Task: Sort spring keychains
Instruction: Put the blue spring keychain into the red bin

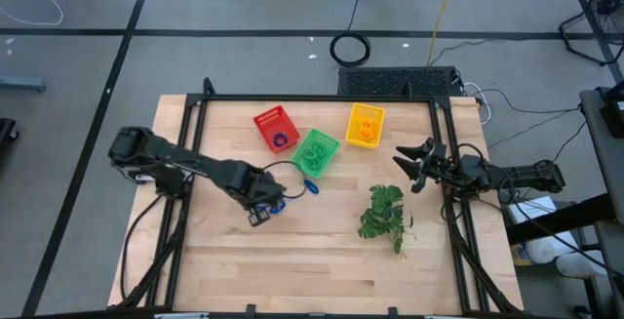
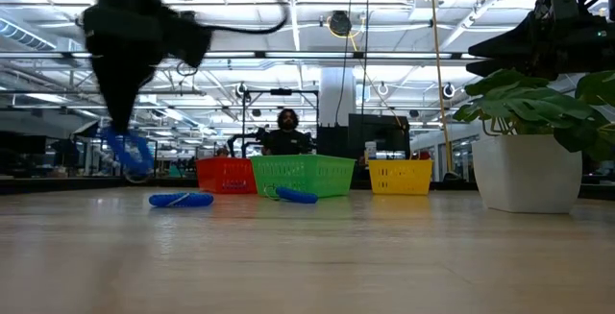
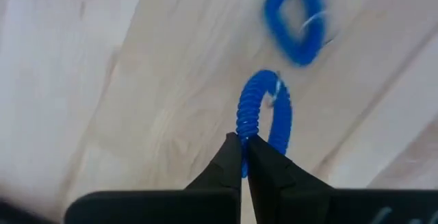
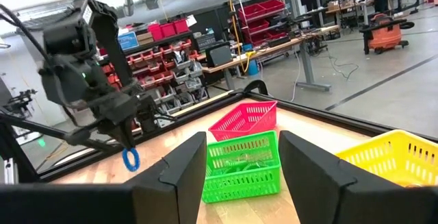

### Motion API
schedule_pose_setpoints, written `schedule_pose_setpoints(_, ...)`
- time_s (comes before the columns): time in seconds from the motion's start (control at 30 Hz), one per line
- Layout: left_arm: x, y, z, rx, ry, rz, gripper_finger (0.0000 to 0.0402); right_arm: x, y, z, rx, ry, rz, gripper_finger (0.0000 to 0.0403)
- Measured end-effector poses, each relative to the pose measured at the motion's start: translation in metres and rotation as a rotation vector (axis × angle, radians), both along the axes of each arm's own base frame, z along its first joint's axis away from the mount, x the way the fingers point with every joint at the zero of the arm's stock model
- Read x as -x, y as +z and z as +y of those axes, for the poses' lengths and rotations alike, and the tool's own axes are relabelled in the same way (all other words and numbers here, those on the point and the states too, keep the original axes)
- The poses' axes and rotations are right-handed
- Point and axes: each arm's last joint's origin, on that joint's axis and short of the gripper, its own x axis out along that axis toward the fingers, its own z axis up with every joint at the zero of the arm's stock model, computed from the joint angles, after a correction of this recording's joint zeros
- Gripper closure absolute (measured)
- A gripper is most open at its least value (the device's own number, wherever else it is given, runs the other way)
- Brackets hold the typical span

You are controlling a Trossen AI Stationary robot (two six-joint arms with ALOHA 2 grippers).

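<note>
The left gripper (image 3: 243,157) pinches a blue spring keychain (image 3: 263,113), lifted clear of the table (image 1: 292,251); another blue keychain (image 3: 294,20) lies just beyond its tips. Judging by this, the carry comes next, to the red basket (image 1: 275,128) ahead, which already holds a blue loop. The right gripper (image 1: 413,163) waits with fingers spread.

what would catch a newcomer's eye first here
Three bright baskets sit in a row near the table's far edge: red, green and yellow. In front of them the left gripper is shut on a blue keychain lifted off the wood, with more blue keychains lying nearby. The leafy plant stands near the right gripper, which waits open at the table's right edge.
</note>
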Motion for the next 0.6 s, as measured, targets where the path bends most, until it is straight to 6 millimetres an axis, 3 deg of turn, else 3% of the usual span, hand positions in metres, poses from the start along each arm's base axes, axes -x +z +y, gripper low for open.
schedule_pose_setpoints(0.3,-0.064,0.021,0.004,0.006,-0.172,-0.036,0.0396,0.0,0.0,0.0,0.0,0.0,0.0,0.0232)
schedule_pose_setpoints(0.6,-0.105,0.037,0.013,0.001,-0.265,-0.05,0.0396,0.0,0.0,0.0,0.0,0.0,0.0,0.0232)
